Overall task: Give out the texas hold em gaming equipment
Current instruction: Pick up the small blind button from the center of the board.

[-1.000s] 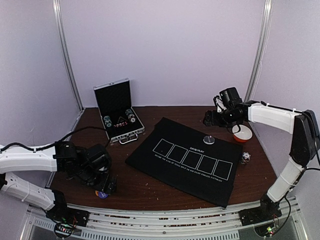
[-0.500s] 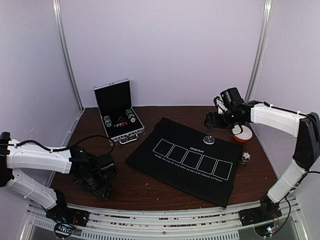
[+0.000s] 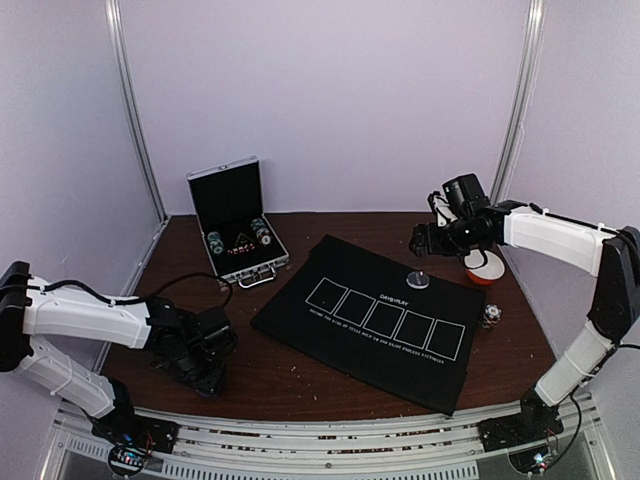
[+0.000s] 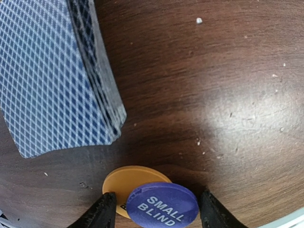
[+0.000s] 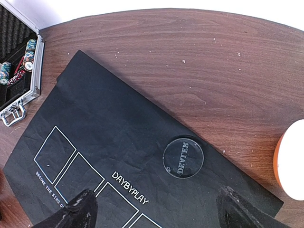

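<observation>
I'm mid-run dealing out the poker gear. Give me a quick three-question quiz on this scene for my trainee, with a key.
1. Multiple choice: what is printed on the round button lying on the black mat? A) DEALER B) BIG BLIND C) ALL IN
2. True or false: the purple SMALL BLIND button lies on top of the card stack.
3. Short answer: which gripper has the purple button between its fingers?
Key:
1. A.
2. False. It lies on the wooden table, overlapping an orange button, beside the cards.
3. The left gripper.
</observation>
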Controlling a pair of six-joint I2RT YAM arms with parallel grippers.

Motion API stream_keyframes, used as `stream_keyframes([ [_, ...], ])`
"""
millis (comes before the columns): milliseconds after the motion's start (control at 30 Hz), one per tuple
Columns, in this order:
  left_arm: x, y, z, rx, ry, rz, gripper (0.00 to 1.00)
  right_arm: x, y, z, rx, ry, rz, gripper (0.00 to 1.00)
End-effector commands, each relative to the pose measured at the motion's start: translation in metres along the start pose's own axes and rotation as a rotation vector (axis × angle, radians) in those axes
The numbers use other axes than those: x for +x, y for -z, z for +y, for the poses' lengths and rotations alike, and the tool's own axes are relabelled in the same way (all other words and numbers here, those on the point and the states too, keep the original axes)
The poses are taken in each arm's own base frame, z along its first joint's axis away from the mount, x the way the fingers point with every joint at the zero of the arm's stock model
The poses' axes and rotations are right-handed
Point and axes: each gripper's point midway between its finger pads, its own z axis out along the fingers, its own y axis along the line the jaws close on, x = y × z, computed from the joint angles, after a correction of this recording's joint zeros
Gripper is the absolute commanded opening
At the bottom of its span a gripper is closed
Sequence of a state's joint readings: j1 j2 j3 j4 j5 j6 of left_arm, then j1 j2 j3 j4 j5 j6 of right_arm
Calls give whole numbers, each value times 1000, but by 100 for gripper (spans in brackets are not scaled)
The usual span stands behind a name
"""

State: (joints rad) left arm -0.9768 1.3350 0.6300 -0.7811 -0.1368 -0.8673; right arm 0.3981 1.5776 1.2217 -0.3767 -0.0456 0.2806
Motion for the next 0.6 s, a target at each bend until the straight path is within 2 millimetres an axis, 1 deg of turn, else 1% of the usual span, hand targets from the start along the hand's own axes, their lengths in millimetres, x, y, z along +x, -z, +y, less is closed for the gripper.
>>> stream_keyframes([
  [0,6,-11,-12,74,-3,28,62,2,10,-2,11,21,-4,89],
  [100,11,-10,-10,82,8,39,58,0,11,-2,12,23,-11,89],
  [167,9,-8,-14,97,-1,26,56,0,12,0,6,23,-12,89],
  [300,3,-4,-21,87,-53,2,56,1,11,1,-1,21,-7,89],
  [400,7,-8,-24,72,-84,20,54,2,11,0,0,23,-5,89],
  [500,9,-9,-24,70,-88,28,48,3,11,-1,5,25,-3,89],
  [567,7,-6,-26,82,-88,19,44,3,12,0,5,26,-4,89],
])
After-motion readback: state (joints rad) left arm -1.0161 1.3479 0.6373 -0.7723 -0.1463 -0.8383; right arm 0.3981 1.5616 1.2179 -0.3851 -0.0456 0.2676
